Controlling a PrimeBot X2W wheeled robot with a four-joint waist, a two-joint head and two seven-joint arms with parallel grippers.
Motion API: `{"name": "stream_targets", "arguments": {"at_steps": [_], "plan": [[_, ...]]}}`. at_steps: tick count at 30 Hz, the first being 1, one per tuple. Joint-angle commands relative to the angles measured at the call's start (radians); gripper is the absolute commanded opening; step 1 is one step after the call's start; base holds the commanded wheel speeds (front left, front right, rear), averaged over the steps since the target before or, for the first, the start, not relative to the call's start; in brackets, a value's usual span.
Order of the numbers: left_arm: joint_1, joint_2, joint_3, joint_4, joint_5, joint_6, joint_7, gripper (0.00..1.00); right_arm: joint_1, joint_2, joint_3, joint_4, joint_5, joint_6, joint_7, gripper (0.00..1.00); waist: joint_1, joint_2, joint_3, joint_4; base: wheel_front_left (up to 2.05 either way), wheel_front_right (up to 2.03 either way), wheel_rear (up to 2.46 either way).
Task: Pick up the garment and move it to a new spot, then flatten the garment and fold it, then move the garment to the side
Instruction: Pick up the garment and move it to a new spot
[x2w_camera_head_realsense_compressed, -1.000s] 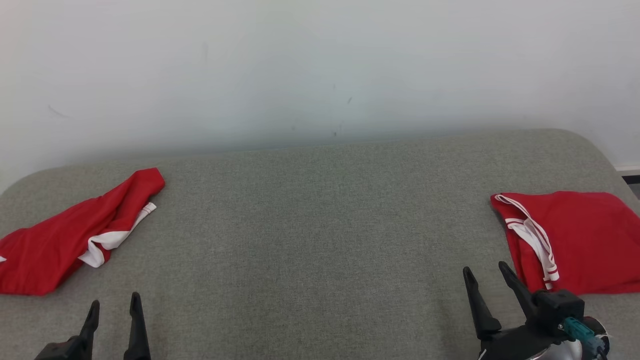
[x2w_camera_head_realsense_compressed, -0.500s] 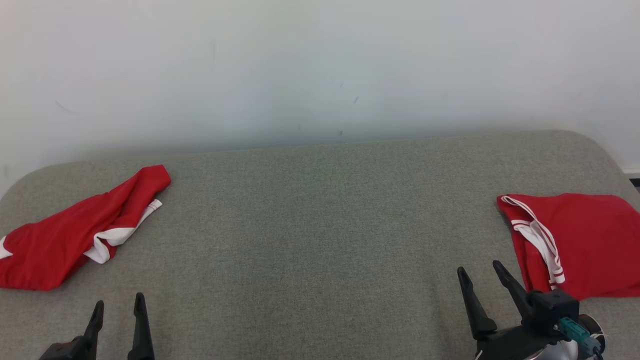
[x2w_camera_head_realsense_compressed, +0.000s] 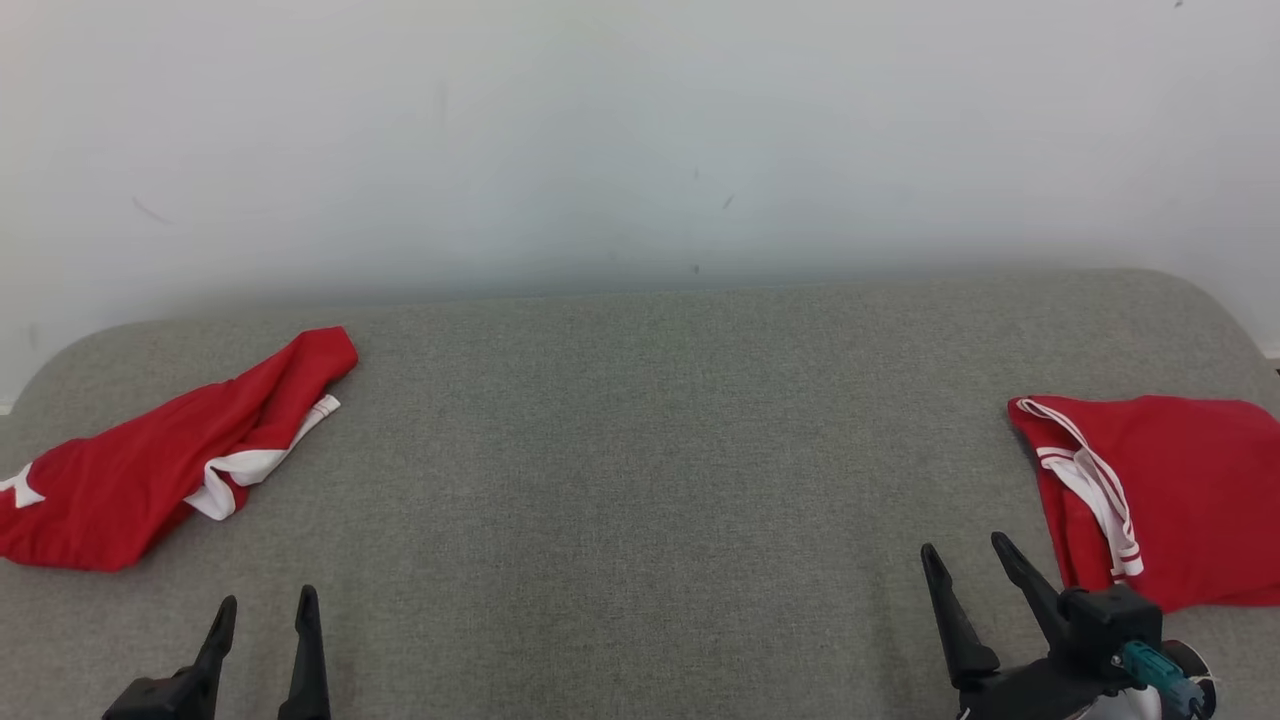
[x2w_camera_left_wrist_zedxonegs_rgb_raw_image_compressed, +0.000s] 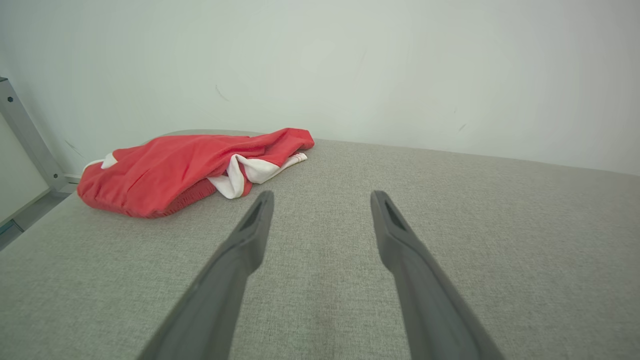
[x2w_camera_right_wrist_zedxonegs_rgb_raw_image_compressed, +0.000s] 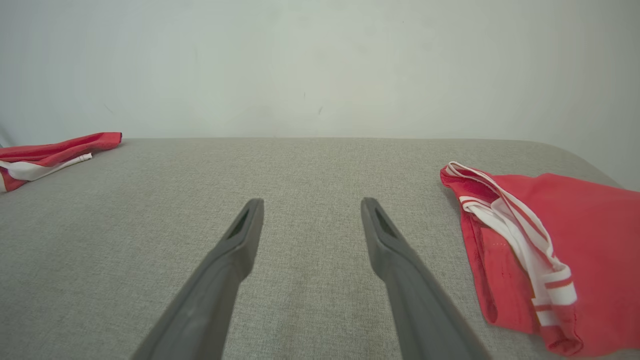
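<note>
- Left end effector (x2w_camera_head_realsense_compressed: 268, 597): fingers spread wide, holding nothing, low over the grey fabric-covered desk (x2w_camera_head_realsense_compressed: 640, 450).
- Right end effector (x2w_camera_head_realsense_compressed: 962, 543): also wide and holding nothing, just beside the near corner of the folded red garment (x2w_camera_head_realsense_compressed: 1190, 490), not touching it.
- Crumpled red garment (x2w_camera_head_realsense_compressed: 150, 470) (white trim showing) lies at the desk's far left, ahead and left of the left end effector.
- Folded garment lies at the right edge, white striped band facing the middle.
- A pale wall (x2w_camera_head_realsense_compressed: 640, 130) rises behind.
</note>
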Motion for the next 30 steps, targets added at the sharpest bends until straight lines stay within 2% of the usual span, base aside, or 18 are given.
{"name": "stream_targets", "arguments": {"at_steps": [1,14,30], "plan": [[-0.014,0.009,-0.003,0.002,0.015,-0.002,0.003,1.0,0.009,-0.002,-0.003,-0.003,0.007,-0.002,0.003,1.0,0.0,0.0,-0.002,0.007,0.0,0.0,0.0],[-0.019,0.02,-0.017,0.003,0.013,-0.006,0.007,1.0,0.019,-0.002,0.007,-0.003,0.016,-0.002,0.007,1.0,0.0,0.0,-0.007,0.086,0.0,0.0,0.0],[-0.01,0.048,-0.02,-0.005,0.001,-0.004,0.019,1.0,0.019,-0.002,0.029,0.017,0.047,-0.002,-0.01,1.0,0.0,0.0,-0.005,0.285,0.0,0.0,0.0]]}}
